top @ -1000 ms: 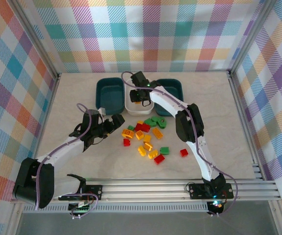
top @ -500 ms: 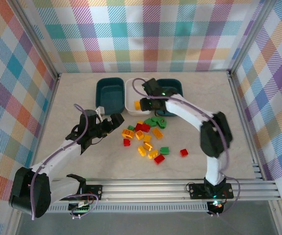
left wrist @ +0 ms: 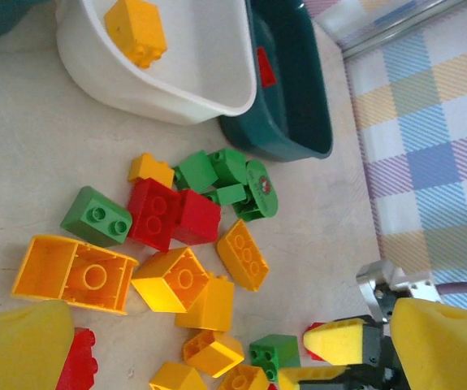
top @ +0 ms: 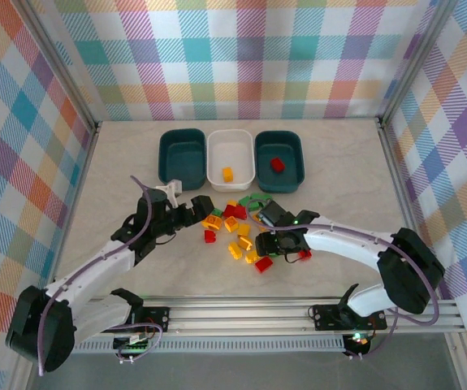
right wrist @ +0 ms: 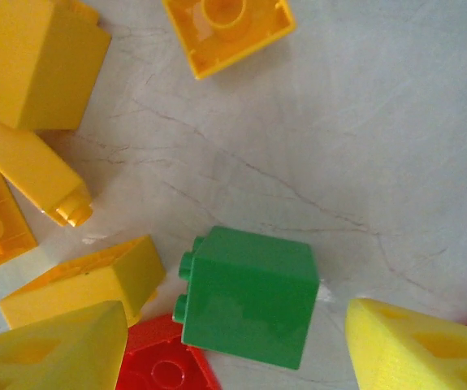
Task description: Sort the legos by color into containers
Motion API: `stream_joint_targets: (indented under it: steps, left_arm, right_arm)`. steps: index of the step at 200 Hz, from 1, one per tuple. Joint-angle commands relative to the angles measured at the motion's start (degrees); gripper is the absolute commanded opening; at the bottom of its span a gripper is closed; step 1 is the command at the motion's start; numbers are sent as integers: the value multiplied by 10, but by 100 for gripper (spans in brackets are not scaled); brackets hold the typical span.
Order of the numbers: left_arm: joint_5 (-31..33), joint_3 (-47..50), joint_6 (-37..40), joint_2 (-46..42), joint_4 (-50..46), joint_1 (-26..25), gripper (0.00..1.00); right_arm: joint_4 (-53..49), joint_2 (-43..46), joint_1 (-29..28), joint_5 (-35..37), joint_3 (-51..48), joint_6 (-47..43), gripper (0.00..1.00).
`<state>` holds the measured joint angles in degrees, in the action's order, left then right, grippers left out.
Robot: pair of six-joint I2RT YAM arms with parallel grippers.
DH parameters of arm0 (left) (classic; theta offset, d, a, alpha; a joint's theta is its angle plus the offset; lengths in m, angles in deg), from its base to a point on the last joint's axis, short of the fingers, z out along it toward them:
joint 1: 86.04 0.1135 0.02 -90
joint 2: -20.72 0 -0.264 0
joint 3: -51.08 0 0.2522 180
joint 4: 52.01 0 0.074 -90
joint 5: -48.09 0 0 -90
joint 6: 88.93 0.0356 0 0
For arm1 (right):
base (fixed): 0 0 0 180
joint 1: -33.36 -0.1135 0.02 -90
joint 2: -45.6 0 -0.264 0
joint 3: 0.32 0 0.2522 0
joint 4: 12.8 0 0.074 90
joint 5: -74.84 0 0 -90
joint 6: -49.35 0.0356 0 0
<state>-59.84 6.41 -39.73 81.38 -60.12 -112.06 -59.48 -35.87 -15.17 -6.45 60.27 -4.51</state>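
Observation:
Red, yellow and green legos (top: 237, 223) lie in a loose heap mid-table. My right gripper (top: 279, 243) hangs open low over the heap's right end. In its wrist view its yellow pads (right wrist: 54, 349) stand either side of a green brick (right wrist: 249, 296) without touching it. My left gripper (top: 203, 205) is open at the heap's left edge, nothing between its fingers (left wrist: 18, 349). Behind stand three containers: a left teal bin (top: 182, 142), a white bin (top: 231, 138) holding a yellow brick (top: 227, 173), and a right teal bin (top: 294, 150) holding a red brick (top: 277, 165).
The left wrist view takes in the right gripper's pads (left wrist: 336, 341) beside that green brick (left wrist: 274, 354), the white bin's rim (left wrist: 176, 110) and the right teal bin (left wrist: 294, 97). Metal rails (top: 298, 309) run along the near edge and patterned walls enclose the table.
The right arm swung from the white bin, leaving a yellow brick there, down to the heap's right end, and its jaws widened. The left gripper crept slightly toward the heap.

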Motion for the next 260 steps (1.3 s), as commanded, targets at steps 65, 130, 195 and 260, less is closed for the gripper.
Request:
stream_joint_targets:
  steps: [65,130,195,260]
  left_arm:
    - [15,-1,1,-9,5,-10,100]
    - [11,-5,-1,13,13,-10,100]
    - [87,-18,-1,1,-60,-3,100]
    - [52,9,-98,-14,-81,147,100]
  right_arm:
    - [17,-38,0,44,-14,35,60]
    - [33,-60,14,42,-21,23,51]
    - [8,-10,14,88,38,-11,37]
    - [134,-161,14,18,289,-121,36]
